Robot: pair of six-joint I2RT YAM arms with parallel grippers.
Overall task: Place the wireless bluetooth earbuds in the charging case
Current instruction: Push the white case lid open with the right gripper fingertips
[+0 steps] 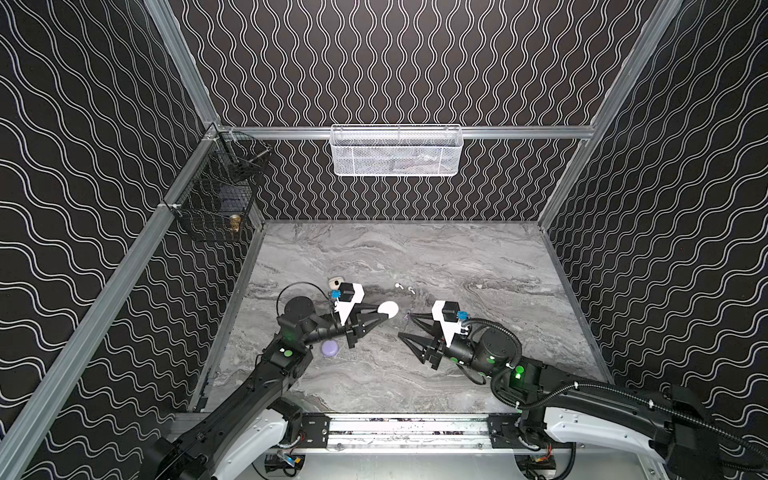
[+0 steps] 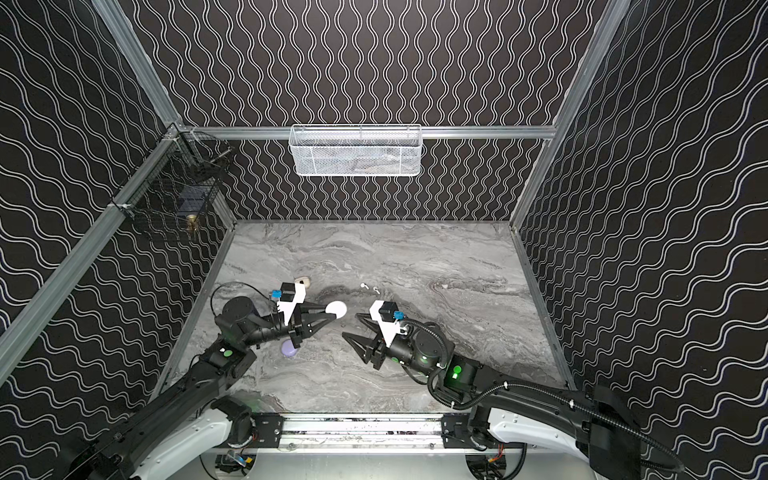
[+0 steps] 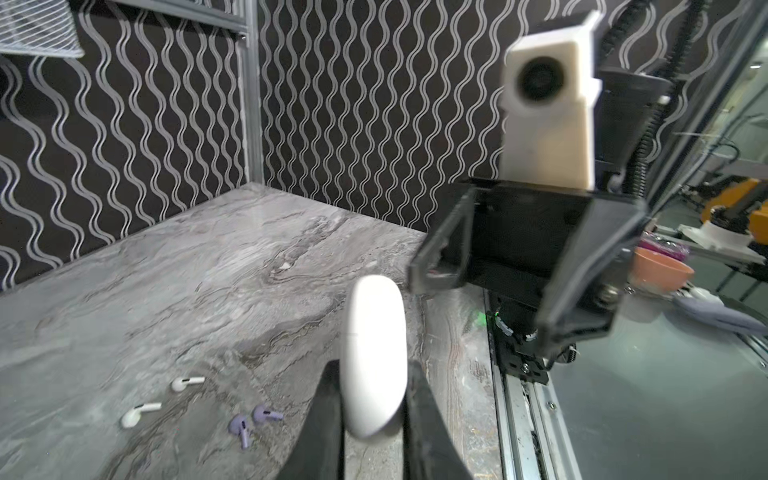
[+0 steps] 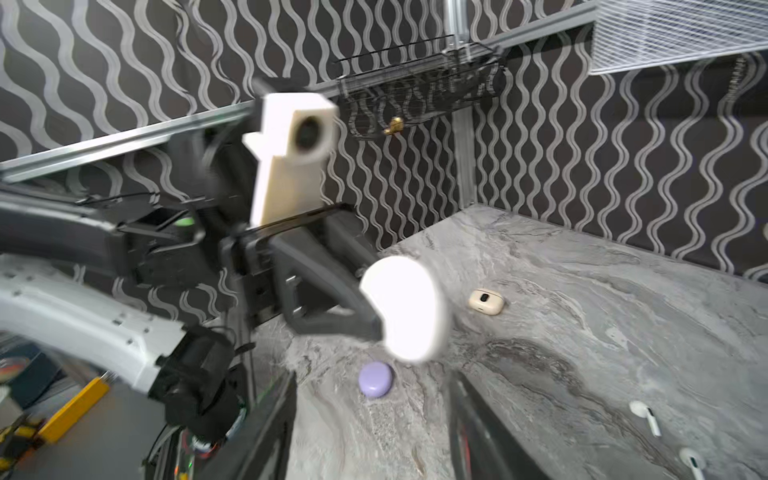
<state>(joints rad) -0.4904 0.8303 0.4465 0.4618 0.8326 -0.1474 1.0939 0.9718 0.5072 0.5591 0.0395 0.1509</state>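
The grey marbled table (image 1: 478,257) carries all task items but the white case. A white mesh basket (image 1: 396,151) hangs on the rear wall and a black wire basket (image 1: 216,195) on the left wall. The left gripper (image 1: 380,312) is clamped on the white charging case (image 1: 388,308), gripping it by its two broad faces and holding it clear of the table with its lid closed, as the left wrist view confirms (image 3: 374,357). The right gripper (image 1: 404,325) faces it from near by, jaws spread with nothing between them. The lilac case (image 1: 330,348) lies closed on the table under the left arm. The cream case (image 1: 333,283) lies on the table behind the left wrist camera (any marking on the cases is too small to read). The two white earbuds (image 1: 399,286) lie loose on the table, close together but apart, beyond the gap between the grippers. The two lilac earbuds (image 3: 266,414) lie just beside each other on the table, near the white pair.
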